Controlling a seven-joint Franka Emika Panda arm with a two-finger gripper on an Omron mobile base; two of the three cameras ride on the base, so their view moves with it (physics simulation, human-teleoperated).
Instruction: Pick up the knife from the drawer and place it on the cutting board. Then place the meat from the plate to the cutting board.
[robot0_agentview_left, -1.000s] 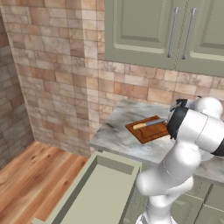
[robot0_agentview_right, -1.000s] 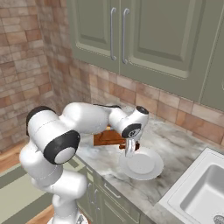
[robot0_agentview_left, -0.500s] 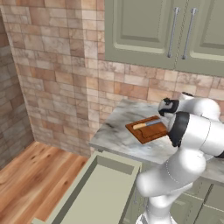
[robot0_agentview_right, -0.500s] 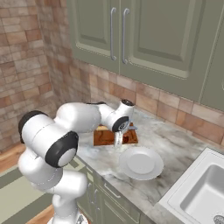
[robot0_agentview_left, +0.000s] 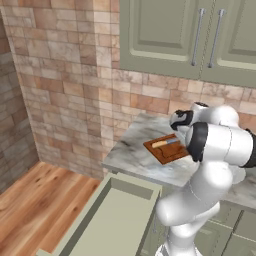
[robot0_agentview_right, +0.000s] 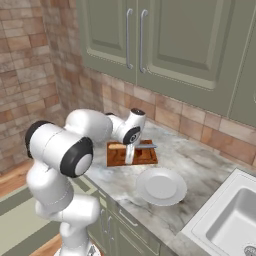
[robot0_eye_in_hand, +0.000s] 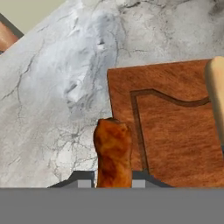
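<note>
1. The meat is clamped between the fingers of the end effector, as seen in the hand view, where it rises from between the two dark tips.
2. The meat is held above the marbled tabletop, just beside the edge of the cutting board.
3. The knife is seen lying on the cutting board, with its tan handle pointing away from the arm.
4. The plate is seen bare on the tabletop, just beside the cutting board.
5. The drawer is seen pulled out below the tabletop, its pale inside showing.
</note>
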